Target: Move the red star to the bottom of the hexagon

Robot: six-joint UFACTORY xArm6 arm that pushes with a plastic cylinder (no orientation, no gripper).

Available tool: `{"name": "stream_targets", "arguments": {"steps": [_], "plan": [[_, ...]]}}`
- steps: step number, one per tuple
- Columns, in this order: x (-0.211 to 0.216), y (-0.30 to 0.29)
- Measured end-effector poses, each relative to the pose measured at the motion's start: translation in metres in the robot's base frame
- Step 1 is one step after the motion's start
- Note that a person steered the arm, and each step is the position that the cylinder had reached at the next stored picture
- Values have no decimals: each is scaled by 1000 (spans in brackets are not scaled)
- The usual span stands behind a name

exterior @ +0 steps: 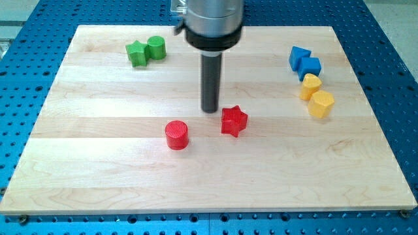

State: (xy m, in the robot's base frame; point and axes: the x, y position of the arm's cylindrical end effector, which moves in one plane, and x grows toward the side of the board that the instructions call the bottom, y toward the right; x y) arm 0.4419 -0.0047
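Note:
The red star (234,121) lies near the board's middle. My tip (209,110) stands just to the star's upper left, close to it; I cannot tell if they touch. A yellow hexagon (321,104) lies at the view's right, with a yellow heart-like block (310,85) touching it above. The star is far to the left of the hexagon.
A red cylinder (176,134) lies left of the star. A green star (137,53) and a green cylinder (156,47) sit at the top left. Two blue blocks (299,57) (311,66) sit at the top right. The wooden board (209,183) rests on a blue perforated table.

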Motion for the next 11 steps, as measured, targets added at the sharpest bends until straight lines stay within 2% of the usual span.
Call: {"name": "stream_targets", "arguments": {"steps": [1, 2, 3, 4, 5, 8, 9, 10, 11], "plan": [[23, 29], [23, 95], [21, 103], [14, 30], [55, 33], [68, 165], [71, 159], [113, 75], [128, -50]]}}
